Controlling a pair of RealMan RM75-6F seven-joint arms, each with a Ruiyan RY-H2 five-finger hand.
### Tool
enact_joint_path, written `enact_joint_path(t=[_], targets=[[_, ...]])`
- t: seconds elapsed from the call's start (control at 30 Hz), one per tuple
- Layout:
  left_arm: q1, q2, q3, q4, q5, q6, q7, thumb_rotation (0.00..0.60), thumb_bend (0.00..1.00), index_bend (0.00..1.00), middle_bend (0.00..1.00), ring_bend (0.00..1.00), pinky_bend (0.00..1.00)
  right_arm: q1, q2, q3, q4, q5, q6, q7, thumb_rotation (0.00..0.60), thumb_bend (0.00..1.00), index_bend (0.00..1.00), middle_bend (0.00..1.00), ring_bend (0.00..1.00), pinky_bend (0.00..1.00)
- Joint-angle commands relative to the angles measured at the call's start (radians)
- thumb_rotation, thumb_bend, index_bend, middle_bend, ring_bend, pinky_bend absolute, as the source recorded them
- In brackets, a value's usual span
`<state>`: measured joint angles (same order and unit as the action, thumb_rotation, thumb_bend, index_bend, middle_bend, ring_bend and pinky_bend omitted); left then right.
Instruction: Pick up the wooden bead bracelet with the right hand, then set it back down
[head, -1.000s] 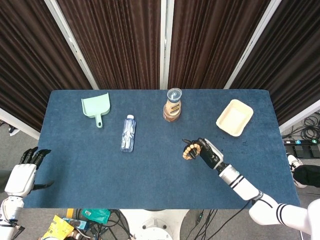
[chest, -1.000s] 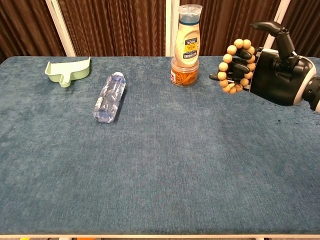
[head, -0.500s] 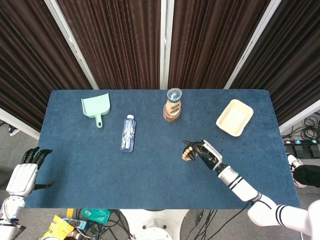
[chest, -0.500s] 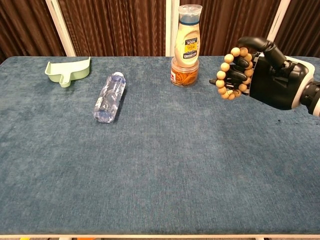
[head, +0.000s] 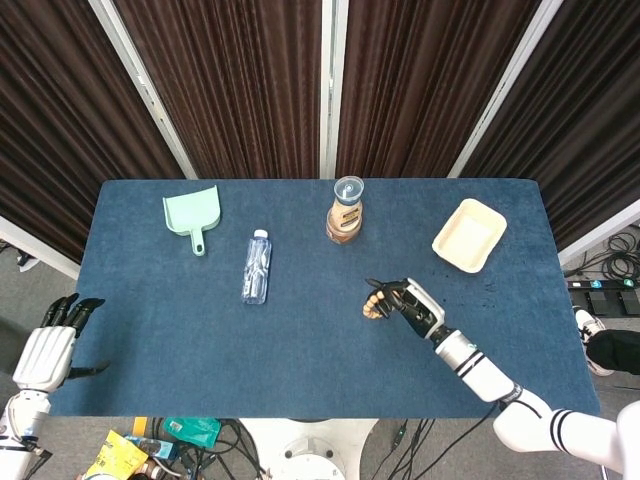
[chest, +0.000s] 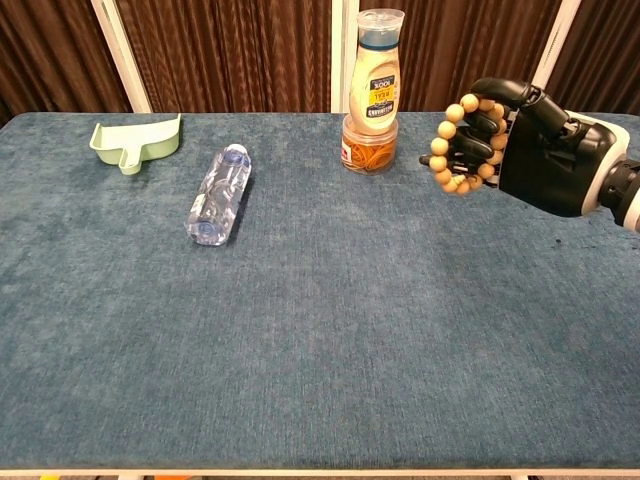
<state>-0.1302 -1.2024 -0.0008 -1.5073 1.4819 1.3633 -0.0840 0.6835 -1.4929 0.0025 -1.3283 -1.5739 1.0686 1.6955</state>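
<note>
The wooden bead bracelet (chest: 459, 145) hangs looped over the black fingers of my right hand (chest: 535, 145), lifted clear of the blue table (chest: 320, 330). In the head view the bracelet (head: 376, 304) shows as a small tan ring at the tip of the right hand (head: 412, 305), right of the table's middle. The thumb curls over the top of the beads. My left hand (head: 50, 345) hangs off the table's left front corner with its fingers spread and nothing in it; the chest view does not show it.
A sauce bottle (chest: 374, 90) stands just behind and left of the bracelet. A clear water bottle (chest: 218, 193) lies on its side left of centre. A green dustpan (chest: 135, 140) sits at the far left, a cream tray (head: 468, 234) at the far right.
The right hand's thumb has come down over the beads, tightening the hold. The hand with the bracelet stayed in place. The left hand has barely moved.
</note>
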Motion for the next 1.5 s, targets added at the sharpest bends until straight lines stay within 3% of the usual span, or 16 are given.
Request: enact_joint_path(t=[0.03,0.17,0.3,0.67,0.73,0.8,0.83,1.03,1.2,1.4,1.5], targets=[[0.000,0.000,0.000,-0.001,0.000,0.000,0.000,0.600,0.00,0.15,0.13,0.00,0.00,0.001,-0.005,0.005,0.003,-0.001,0.000,0.002,0.332,0.71,0.69,0.75,0.45,0.04],[0.001,0.002,0.000,-0.004,-0.003,0.001,0.003,0.600,0.00,0.15,0.13,0.00,0.00,0.008,-0.008,0.010,0.008,-0.010,-0.002,0.014,0.327,0.89,0.63,0.72,0.41,0.04],[0.003,0.001,0.001,-0.002,-0.006,0.001,0.001,0.600,0.00,0.15,0.13,0.00,0.00,0.014,-0.005,0.015,0.015,-0.012,-0.005,0.023,0.326,0.99,0.59,0.69,0.39,0.04],[0.000,-0.004,0.000,0.002,-0.005,-0.001,-0.001,0.600,0.00,0.15,0.13,0.00,0.00,0.016,0.006,0.011,0.028,-0.026,0.000,0.049,0.297,1.00,0.52,0.65,0.36,0.04],[0.000,-0.004,-0.001,0.001,-0.008,-0.003,-0.001,0.600,0.00,0.15,0.13,0.00,0.00,0.017,0.007,0.008,0.031,-0.029,-0.002,0.060,0.277,0.91,0.49,0.65,0.35,0.04],[-0.001,-0.005,-0.002,0.002,-0.009,-0.005,-0.002,0.600,0.00,0.15,0.13,0.00,0.00,0.022,0.011,0.002,0.027,-0.035,-0.007,0.099,0.254,0.60,0.48,0.64,0.35,0.04],[-0.002,-0.006,-0.002,0.002,-0.009,-0.005,-0.002,0.600,0.00,0.15,0.13,0.00,0.00,0.025,0.013,-0.001,0.027,-0.040,-0.009,0.122,0.251,0.49,0.48,0.64,0.35,0.04],[-0.003,-0.008,-0.001,0.008,-0.009,-0.008,-0.006,0.600,0.00,0.15,0.13,0.00,0.00,0.049,0.011,-0.029,0.053,-0.090,0.000,0.321,0.199,0.14,0.48,0.64,0.35,0.04],[-0.002,-0.004,0.000,0.004,-0.009,-0.008,-0.003,0.600,0.00,0.15,0.13,0.00,0.00,0.068,-0.002,-0.047,0.094,-0.113,0.011,0.404,0.141,0.04,0.49,0.64,0.35,0.04],[-0.002,-0.003,0.000,-0.002,-0.013,-0.009,0.001,0.600,0.00,0.15,0.13,0.00,0.00,0.064,-0.008,-0.048,0.105,-0.095,0.026,0.425,0.144,0.20,0.61,0.65,0.36,0.04],[-0.004,-0.004,0.001,0.002,-0.011,-0.013,-0.001,0.600,0.00,0.15,0.13,0.00,0.00,0.062,-0.008,-0.049,0.103,-0.085,0.026,0.416,0.187,0.22,0.64,0.67,0.37,0.04]])
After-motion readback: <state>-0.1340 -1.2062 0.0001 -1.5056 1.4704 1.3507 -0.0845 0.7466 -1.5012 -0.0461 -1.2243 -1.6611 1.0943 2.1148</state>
